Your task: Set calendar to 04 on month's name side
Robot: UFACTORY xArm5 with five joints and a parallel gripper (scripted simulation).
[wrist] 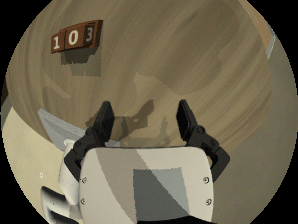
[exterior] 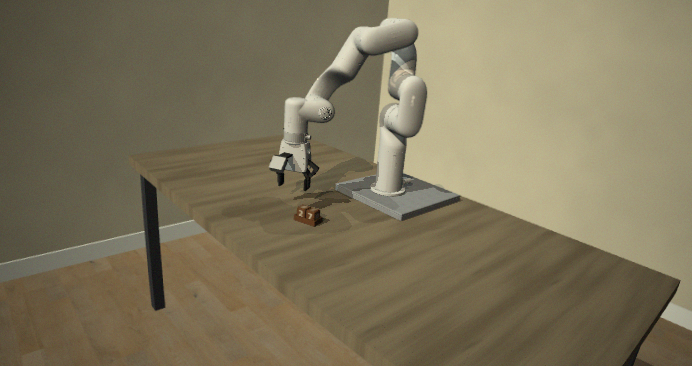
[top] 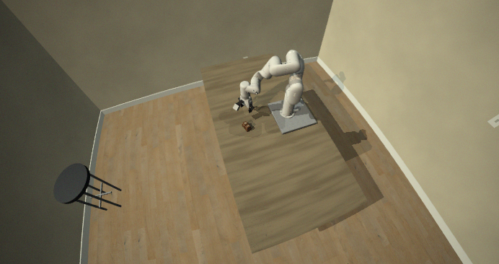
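Note:
The calendar (exterior: 305, 219) is a small brown tray with two brown cubes standing side by side in it, on the wooden table in front of the arm's base. In the exterior view the cube faces towards the camera read 2 and 7. In the wrist view the calendar (wrist: 76, 38) sits at the upper left and shows the white digits 1, 0 and 3. It also shows in the top view (top: 246, 126). My gripper (exterior: 293, 182) (wrist: 144, 108) is open and empty. It hangs above the table, behind and a little to the left of the calendar, apart from it.
The arm stands on a grey base plate (exterior: 397, 196) to the right of the calendar. The table's left edge and black leg (exterior: 151, 241) lie beyond the gripper. A black stool (top: 72, 182) stands on the floor far from the table.

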